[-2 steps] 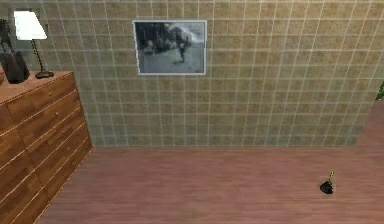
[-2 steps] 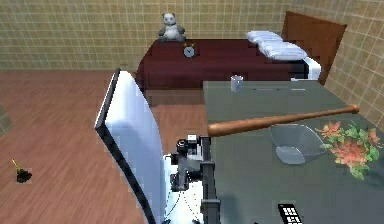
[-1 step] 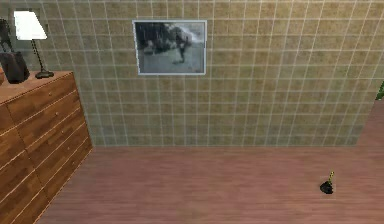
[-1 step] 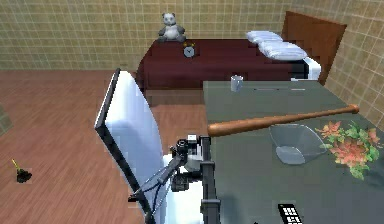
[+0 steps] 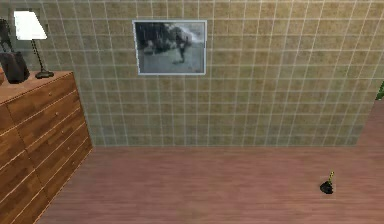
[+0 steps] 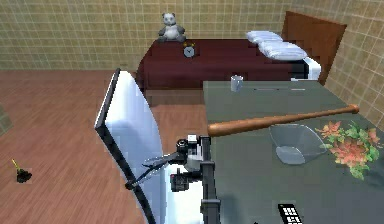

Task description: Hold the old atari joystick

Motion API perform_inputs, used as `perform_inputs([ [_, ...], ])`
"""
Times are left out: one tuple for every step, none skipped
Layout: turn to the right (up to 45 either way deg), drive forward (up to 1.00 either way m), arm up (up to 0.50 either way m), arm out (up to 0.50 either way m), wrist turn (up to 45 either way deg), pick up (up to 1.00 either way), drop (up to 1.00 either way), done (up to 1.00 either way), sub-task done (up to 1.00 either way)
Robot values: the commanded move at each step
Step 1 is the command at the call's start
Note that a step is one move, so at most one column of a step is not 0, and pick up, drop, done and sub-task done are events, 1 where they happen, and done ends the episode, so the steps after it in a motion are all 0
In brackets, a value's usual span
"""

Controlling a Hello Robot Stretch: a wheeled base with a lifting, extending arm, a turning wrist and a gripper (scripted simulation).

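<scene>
The joystick (image 6: 19, 176), a small dark base with a thin yellow stick, sits on the wooden floor (image 6: 60, 115) at the arm side view's far left, well apart from the fingers (image 6: 148, 176). They reach out leftward toward that side, in front of the white chair (image 6: 130, 115) pulled up to the grey-green tabletop (image 6: 250, 155). With the chair right behind them, the fingers are apart and hold nothing. In the forward view the joystick (image 5: 327, 185) stands alone on the floor near the lower right corner, below the tiled wall (image 5: 270, 90). On the tabletop lie 1 wooden baseball bat (image 6: 280, 122) and a dark remote (image 6: 290, 213); the marks on its white keys are too small to read.
</scene>
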Motion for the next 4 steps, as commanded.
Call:
perform_inputs([
  [0.0, 0.00, 0.00, 0.00, 45.0, 0.00, 0.00, 0.00, 0.00],
  [0.0, 0.00, 0.00, 0.00, 21.0, 0.00, 0.00, 0.00, 0.00],
  [0.0, 0.00, -0.30, 0.00, 0.0, 0.00, 0.00, 0.00, 0.00],
  [0.0, 0.00, 0.00, 0.00, 0.0, 1.00, 0.00, 0.00, 0.00],
])
